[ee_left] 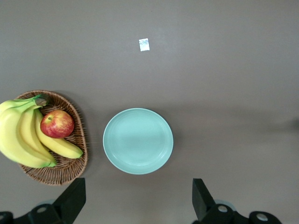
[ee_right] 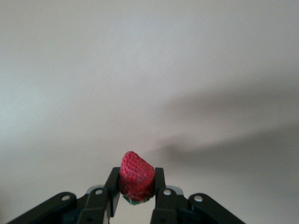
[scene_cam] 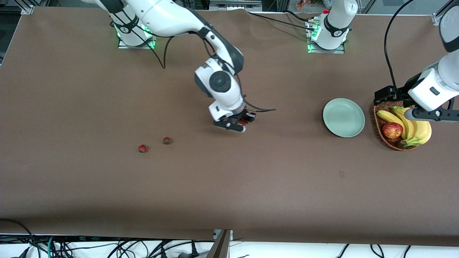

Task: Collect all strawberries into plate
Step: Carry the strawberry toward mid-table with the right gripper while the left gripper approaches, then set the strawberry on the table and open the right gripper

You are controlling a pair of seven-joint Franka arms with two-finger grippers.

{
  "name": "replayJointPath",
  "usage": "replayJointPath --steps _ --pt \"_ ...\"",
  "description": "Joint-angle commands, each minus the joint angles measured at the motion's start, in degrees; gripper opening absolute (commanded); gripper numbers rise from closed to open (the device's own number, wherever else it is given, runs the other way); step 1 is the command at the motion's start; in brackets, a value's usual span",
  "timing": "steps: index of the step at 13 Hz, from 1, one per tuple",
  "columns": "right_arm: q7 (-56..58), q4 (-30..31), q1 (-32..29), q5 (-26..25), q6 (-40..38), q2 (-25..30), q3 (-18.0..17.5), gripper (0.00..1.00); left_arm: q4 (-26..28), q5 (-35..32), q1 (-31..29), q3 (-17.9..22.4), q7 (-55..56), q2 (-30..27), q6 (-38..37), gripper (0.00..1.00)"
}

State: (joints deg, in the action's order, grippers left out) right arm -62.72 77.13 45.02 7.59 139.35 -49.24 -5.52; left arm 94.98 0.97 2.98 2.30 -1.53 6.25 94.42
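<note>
The right gripper (scene_cam: 241, 124) hangs over the middle of the table (scene_cam: 229, 186), its fingers (ee_right: 161, 184) clamped on one strawberry (ee_right: 137, 177). Two more strawberries (scene_cam: 142, 148) (scene_cam: 166, 140) lie close together on the cloth toward the right arm's end, while the pale green plate (scene_cam: 343, 117) sits toward the left arm's end, just beside a wicker basket (scene_cam: 385, 138) of bananas (scene_cam: 412, 127) and an apple (scene_cam: 392, 130). The left gripper (ee_left: 135, 205) waits above the basket and plate, its fingers (ee_left: 70, 200) spread wide and holding nothing.
</note>
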Motion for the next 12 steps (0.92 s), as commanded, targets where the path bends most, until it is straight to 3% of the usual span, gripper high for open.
replayJointPath --steps 1,4,5,6,7,10,12 --pt "-7.48 -2.95 4.88 0.58 8.71 -5.33 0.51 0.16 8.44 1.05 -0.34 -0.28 -0.58 -2.38 7.33 1.0" --pt "-11.89 -2.86 7.71 0.32 11.65 -6.31 0.69 0.21 17.85 0.7 -0.34 -0.45 -0.58 -4.49 17.53 1.0" --pt "-12.34 -2.86 7.8 0.23 11.65 -6.31 0.69 0.44 19.09 0.53 -0.34 -0.45 -0.66 -4.49 18.77 1.0" --pt "-12.43 -2.78 7.8 0.23 11.56 -6.05 0.69 0.78 20.41 0.44 -0.17 -0.54 -0.66 -4.41 20.01 1.0" --pt "-12.17 -2.78 7.63 0.14 11.21 -5.26 0.95 0.85 22.07 0.35 0.01 -0.54 -0.58 -4.49 21.93 1.0" --pt "-8.76 -2.78 4.3 -0.56 -1.22 0.26 2.7 0.92 23.23 0.44 0.19 -0.98 -0.58 -4.58 22.83 1.0" --pt "0.52 -2.69 0.53 -0.65 -11.06 3.69 4.11 0.92 23.84 0.44 0.28 -1.68 -0.32 -4.41 23.61 1.0"
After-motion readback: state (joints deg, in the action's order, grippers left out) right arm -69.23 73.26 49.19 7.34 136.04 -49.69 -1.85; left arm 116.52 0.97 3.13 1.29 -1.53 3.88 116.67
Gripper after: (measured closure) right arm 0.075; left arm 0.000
